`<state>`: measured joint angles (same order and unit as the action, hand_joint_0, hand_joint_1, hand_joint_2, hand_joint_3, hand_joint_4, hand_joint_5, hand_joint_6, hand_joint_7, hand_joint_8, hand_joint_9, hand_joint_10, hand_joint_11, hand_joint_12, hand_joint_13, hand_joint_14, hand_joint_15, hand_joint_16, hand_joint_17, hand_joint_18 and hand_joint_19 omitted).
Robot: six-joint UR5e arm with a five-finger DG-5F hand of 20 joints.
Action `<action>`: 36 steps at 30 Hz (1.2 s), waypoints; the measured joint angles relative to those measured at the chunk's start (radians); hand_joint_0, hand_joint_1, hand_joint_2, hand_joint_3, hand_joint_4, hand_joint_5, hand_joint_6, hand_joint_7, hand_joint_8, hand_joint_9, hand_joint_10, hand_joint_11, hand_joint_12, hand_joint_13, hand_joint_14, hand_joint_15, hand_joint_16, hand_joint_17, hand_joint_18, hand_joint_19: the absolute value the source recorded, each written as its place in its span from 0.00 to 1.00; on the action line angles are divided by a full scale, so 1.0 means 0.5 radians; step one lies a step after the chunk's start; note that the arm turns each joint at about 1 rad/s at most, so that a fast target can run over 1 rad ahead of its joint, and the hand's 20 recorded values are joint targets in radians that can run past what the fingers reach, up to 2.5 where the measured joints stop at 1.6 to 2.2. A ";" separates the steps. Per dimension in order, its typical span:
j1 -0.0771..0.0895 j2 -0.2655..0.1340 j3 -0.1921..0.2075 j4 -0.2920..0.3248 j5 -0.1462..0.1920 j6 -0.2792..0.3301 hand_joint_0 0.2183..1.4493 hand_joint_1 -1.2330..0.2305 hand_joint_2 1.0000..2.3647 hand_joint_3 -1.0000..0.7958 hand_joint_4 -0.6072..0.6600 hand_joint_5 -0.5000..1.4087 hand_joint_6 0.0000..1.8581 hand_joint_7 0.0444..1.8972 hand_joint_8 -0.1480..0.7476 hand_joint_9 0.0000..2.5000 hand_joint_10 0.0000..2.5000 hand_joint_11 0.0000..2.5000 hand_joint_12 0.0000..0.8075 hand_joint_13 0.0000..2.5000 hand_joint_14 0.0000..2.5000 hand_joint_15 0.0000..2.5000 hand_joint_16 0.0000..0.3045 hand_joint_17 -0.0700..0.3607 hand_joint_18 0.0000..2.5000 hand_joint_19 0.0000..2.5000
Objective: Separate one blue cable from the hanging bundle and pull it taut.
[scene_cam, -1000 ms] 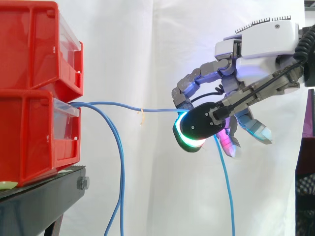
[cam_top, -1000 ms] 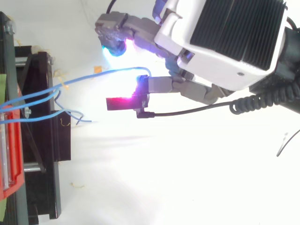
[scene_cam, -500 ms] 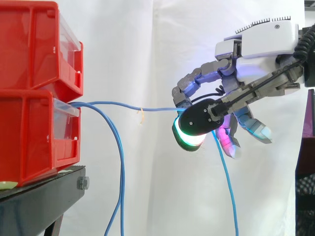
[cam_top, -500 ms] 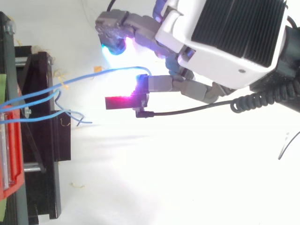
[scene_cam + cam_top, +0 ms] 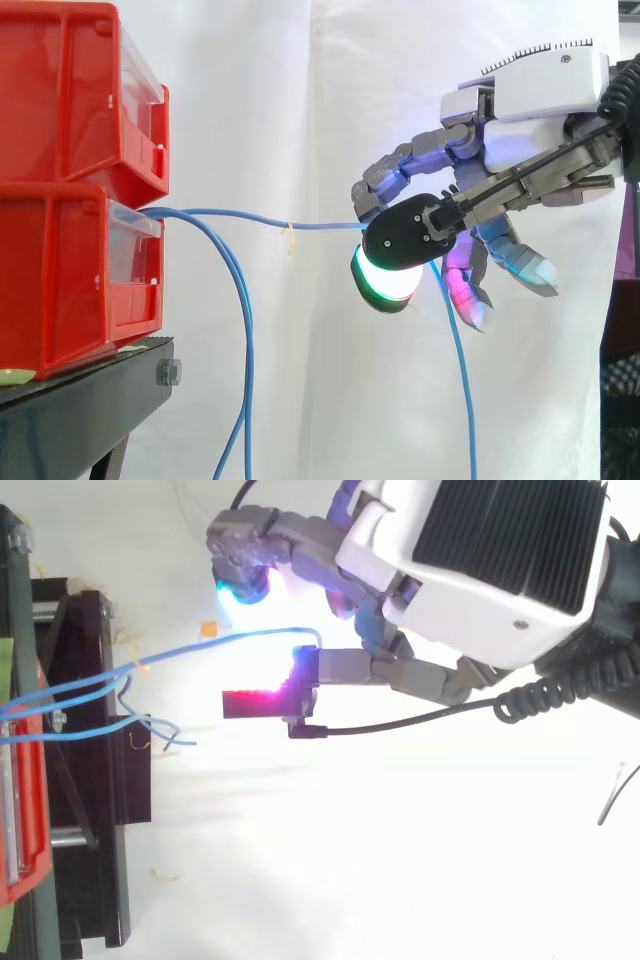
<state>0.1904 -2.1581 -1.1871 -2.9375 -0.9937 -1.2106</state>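
One blue cable stands clear of the rest, running almost level from the mouth of the lower red bin across open air to the hand. It dips only slightly along the way, and a small pale tag hangs off it partway. The hand has it pinched: a curled finger and the thumb's green-glowing pad close on the cable, while the other fingers hang looser below, glowing magenta and cyan. Past the pinch, the cable's free length drops down beneath the hand. Back by the bin, the hanging bundle of other blue cables arcs over and falls beside the black stand. The upper red bin sits stacked on the lower one, with the white curtain behind it all.
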 measured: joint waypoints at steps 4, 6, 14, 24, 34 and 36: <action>0.000 0.000 0.000 -0.041 -0.003 0.113 0.34 0.43 0.04 0.45 0.57 0.33 0.27 0.72 0.38 0.77 0.01 0.20 0.43 0.52 0.01 0.25 0.19 0.47 0.38 0.26; 0.000 0.000 0.000 -0.066 -0.003 0.207 0.34 0.43 0.04 0.46 0.57 0.33 0.27 0.72 0.37 0.77 0.01 0.20 0.43 0.52 0.01 0.25 0.19 0.47 0.38 0.26; 0.000 0.000 0.000 -0.219 -0.005 0.603 0.34 0.42 0.04 0.46 0.57 0.33 0.27 0.73 0.36 0.77 0.01 0.20 0.43 0.52 0.01 0.25 0.19 0.47 0.38 0.26; 0.001 0.000 0.000 -0.293 -0.012 0.779 0.34 0.42 0.05 0.46 0.58 0.33 0.27 0.73 0.37 0.77 0.01 0.20 0.43 0.51 0.01 0.25 0.19 0.46 0.38 0.26; 0.000 0.000 0.000 -0.345 -0.041 0.877 0.34 0.42 0.04 0.46 0.57 0.33 0.27 0.73 0.37 0.77 0.01 0.20 0.43 0.51 0.01 0.25 0.19 0.46 0.37 0.26; 0.000 0.000 0.000 -0.365 -0.054 0.944 0.34 0.41 0.04 0.46 0.58 0.33 0.27 0.73 0.37 0.77 0.01 0.21 0.42 0.51 0.01 0.25 0.19 0.46 0.37 0.26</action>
<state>0.1904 -2.1583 -1.1872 -3.1201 -1.0209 -0.7387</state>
